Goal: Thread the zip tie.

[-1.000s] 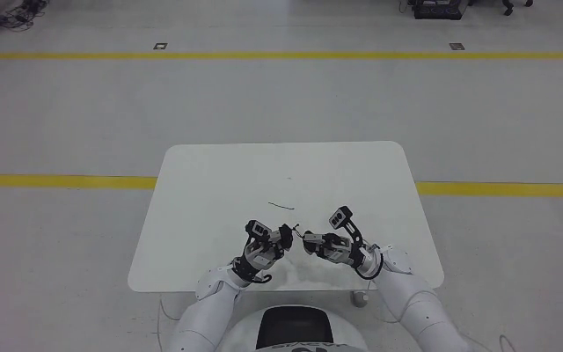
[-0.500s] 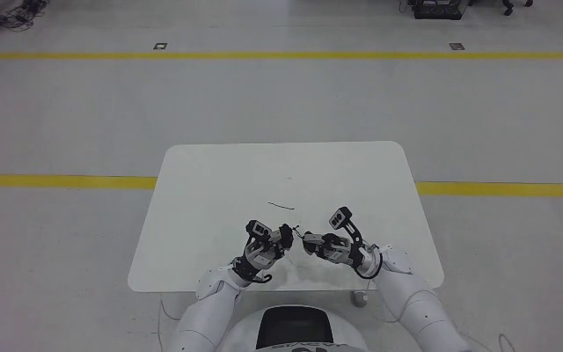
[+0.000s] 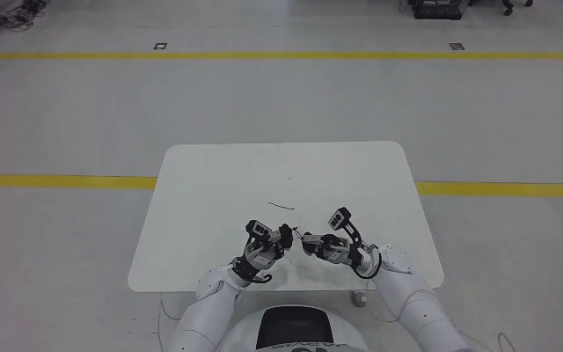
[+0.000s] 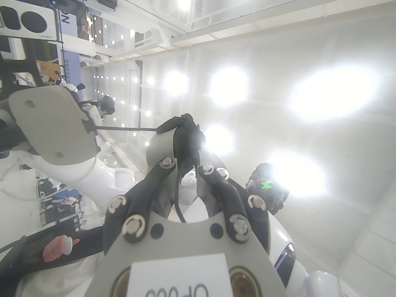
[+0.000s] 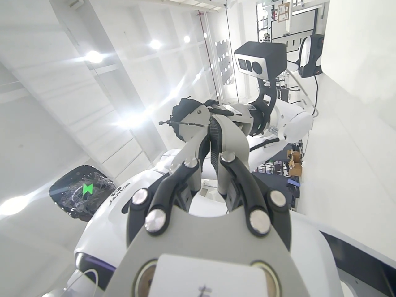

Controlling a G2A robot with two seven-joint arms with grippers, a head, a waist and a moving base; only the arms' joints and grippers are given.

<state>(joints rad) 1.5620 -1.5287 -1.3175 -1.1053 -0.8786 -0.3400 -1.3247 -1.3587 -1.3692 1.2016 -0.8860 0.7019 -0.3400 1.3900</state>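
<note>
Close in, over the near edge of the table [image 3: 369, 167], the left gripper [image 4: 185, 128] and right gripper [image 5: 210, 128] sit tip to tip. Each is pinched shut on its own black zip tie [image 4: 123, 129], likely aligning tail with head. Its slot is too small to judge. Farther out lies a spare strip [image 3: 281, 206].

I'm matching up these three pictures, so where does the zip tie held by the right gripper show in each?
Top view: the zip tie is a short dark line between the left gripper and the right gripper, over the table's near edge.
Left wrist view: thin strap from the left gripper's tips across to the right gripper.
Right wrist view: thin strap crossing in front of the left gripper.
Shared landmark: the left gripper.
</note>
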